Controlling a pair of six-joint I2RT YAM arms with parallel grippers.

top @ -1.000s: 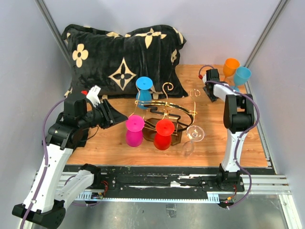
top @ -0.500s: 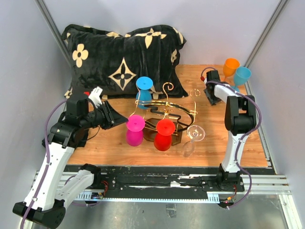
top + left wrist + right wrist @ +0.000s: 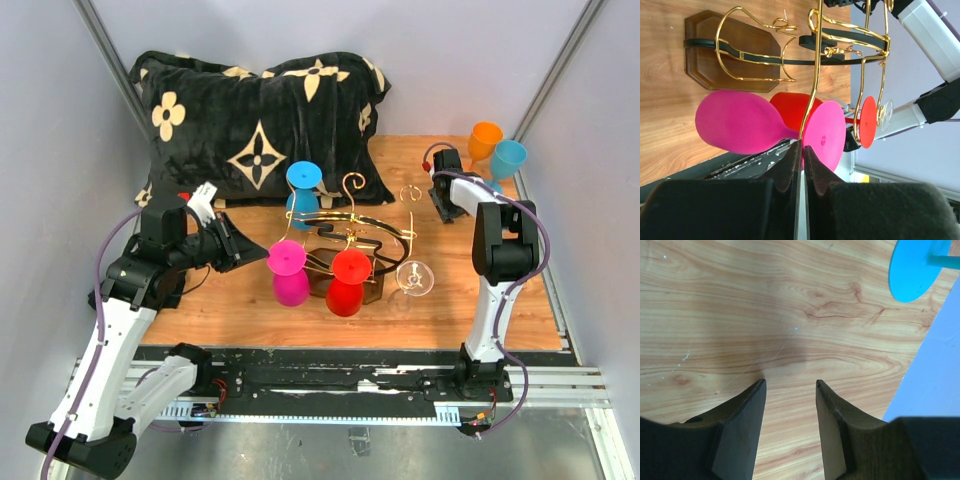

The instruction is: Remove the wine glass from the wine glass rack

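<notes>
One pink wine glass [image 3: 740,122] near closed left gripper [image 3: 801,147]; right gripper [image 3: 790,383] partly open

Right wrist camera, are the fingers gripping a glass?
No, the right gripper is open over the wooden tabletop, with nothing between its fingers.

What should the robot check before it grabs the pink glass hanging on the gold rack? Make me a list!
1. Left gripper open for the stem: not ok, its fingers are almost together.
2. Left gripper aimed at the pink glass: ok, it is right in front of the fingertips.
3. Pink glass on the wine glass rack: ok, it hangs from a gold wire.
4. Red glass clear of the pink one: ok, the top view shows a gap between them.
5. Right gripper out of the way: ok, open over the table near the teal glass.
</notes>
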